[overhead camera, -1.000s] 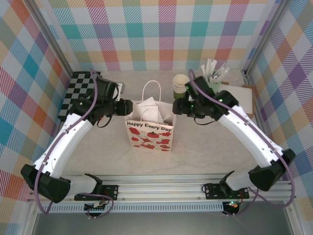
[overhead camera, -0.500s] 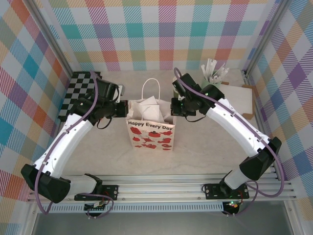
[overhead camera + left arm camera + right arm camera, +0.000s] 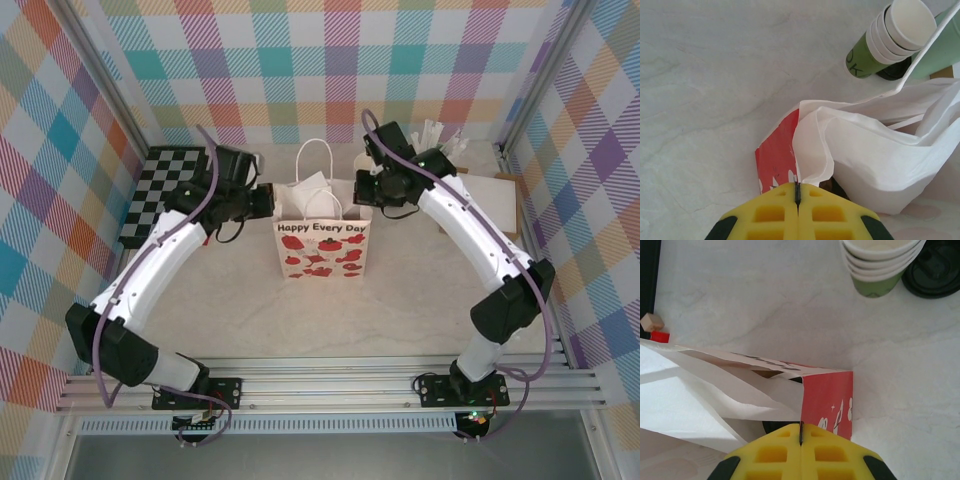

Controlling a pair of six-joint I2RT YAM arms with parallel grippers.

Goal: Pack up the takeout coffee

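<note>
paper cup, so light and thin-walled; judged easy to crush if squeezed mid-wall, and prone to spill if tipped. takeout coffee [image 3: 935, 265] stands inside the paper bag [image 3: 322, 250]. from above its black lid hides the walls. lid is smooth plastic, probably slippery, and might pop off, so not a lifting point. best hold, in my judgement: across the upper wall just under the lid, where the rim stiffens the paper, kept upright. left claw [image 3: 797, 189] is closed on the bag's left top edge, right claw [image 3: 801, 429] closed on its right top edge. neither has the cup.
</note>
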